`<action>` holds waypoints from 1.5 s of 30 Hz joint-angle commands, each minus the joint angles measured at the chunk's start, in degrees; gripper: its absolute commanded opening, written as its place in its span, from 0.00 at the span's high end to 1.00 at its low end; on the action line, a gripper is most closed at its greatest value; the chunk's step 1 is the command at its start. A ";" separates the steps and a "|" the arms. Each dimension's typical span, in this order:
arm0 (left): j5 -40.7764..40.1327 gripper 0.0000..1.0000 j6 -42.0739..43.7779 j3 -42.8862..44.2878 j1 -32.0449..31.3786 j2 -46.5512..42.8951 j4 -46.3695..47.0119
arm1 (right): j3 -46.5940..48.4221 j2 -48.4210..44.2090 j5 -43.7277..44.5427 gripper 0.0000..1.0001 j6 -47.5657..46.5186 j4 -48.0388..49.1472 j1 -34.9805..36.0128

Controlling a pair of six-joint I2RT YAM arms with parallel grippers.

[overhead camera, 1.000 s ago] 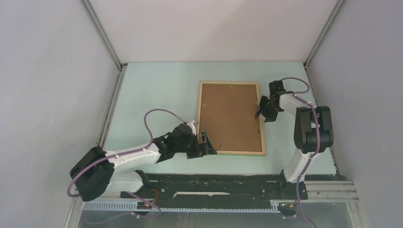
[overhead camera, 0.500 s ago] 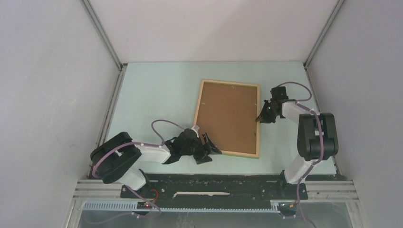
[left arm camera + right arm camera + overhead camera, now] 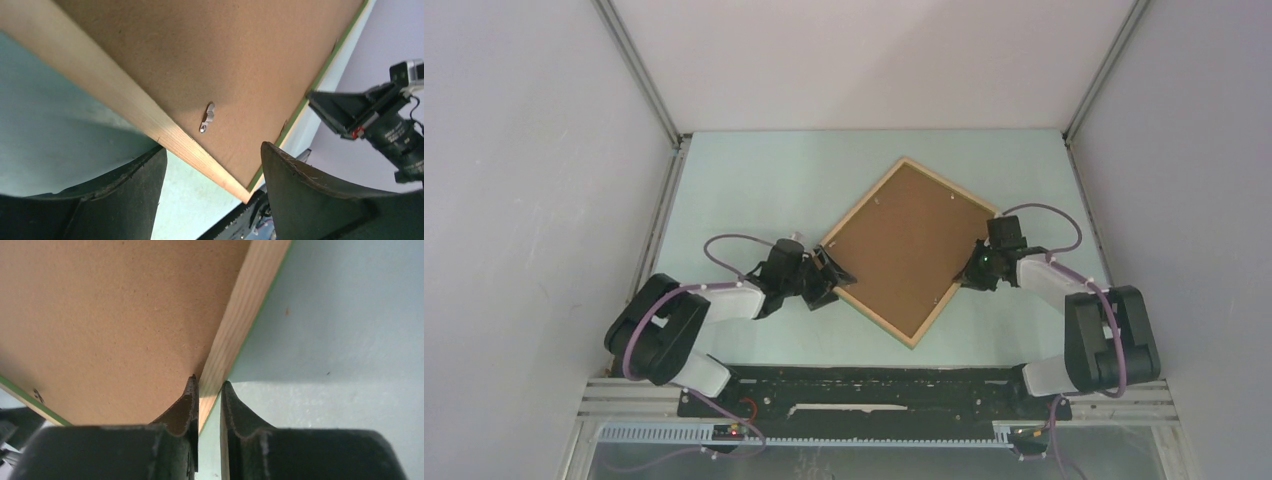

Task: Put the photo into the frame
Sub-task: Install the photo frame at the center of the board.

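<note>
The frame (image 3: 890, 323) is turned to a diamond, back side up, with pale wood rim (image 3: 250, 300) and a thin green edge. A brown backing board (image 3: 909, 245) fills it, held by small metal clips (image 3: 207, 117). The photo is out of view. My right gripper (image 3: 972, 272) is shut on the frame's lower-right rim, one finger on the board side and one outside (image 3: 208, 380). My left gripper (image 3: 832, 272) spans the frame's left corner with jaws wide, both fingers against its edges (image 3: 212, 145). Shadows on the table (image 3: 340, 315) suggest the frame is raised a little.
The pale green table (image 3: 754, 190) is walled by grey panels on the left, back and right. A black rail (image 3: 874, 385) with the arm bases runs along the near edge. Purple cables loop over both arms.
The frame has swung clockwise from upright portrait to a diamond. The right gripper closed on its rim and came nearer; the left gripper narrowed onto the corner and moved up-left with it.
</note>
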 commanded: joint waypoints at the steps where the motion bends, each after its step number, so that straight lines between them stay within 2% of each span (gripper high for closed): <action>1: -4.15 0.22 9.07 2.69 2.27 1.88 -3.81 | -3.13 -3.72 -2.58 0.80 -0.32 -5.63 4.51; 4: -2.07 0.22 8.02 0.90 1.75 3.31 -0.42 | -2.38 -6.05 -0.83 0.49 -2.76 -8.33 4.45; 5: -1.29 0.23 7.40 0.01 1.70 3.71 1.20 | -2.18 -7.11 -0.36 0.42 -3.22 -9.30 5.00; 7: -0.34 0.22 6.47 -1.63 1.52 4.39 3.92 | -2.11 -9.26 -0.38 0.33 -2.86 -10.74 7.03; 10: 0.67 0.23 5.97 -3.19 1.51 4.78 6.48 | -2.11 -10.23 0.31 0.27 -0.80 -12.51 12.29; 14: 1.05 0.23 6.25 -3.60 1.51 4.79 7.49 | -1.90 -8.51 5.46 0.28 1.19 -13.26 17.94; 21: 1.73 0.23 6.87 -3.44 1.51 4.49 7.70 | 1.42 -5.41 8.65 0.31 1.66 -13.15 17.49; 26: 1.43 0.23 6.36 -5.05 1.51 3.85 8.76 | 2.02 -3.18 9.81 0.39 1.23 -13.04 17.31; 34: 1.49 0.22 6.24 -5.53 1.51 3.67 9.12 | 2.49 -2.59 10.78 0.40 1.48 -12.16 17.26; 38: 1.55 0.22 6.10 -5.54 1.51 3.41 9.15 | 2.81 -1.62 12.54 0.48 0.92 -12.14 16.93; 45: 1.42 0.22 6.04 -5.76 1.51 3.08 9.13 | 3.34 -0.62 11.69 0.44 0.36 -11.55 16.49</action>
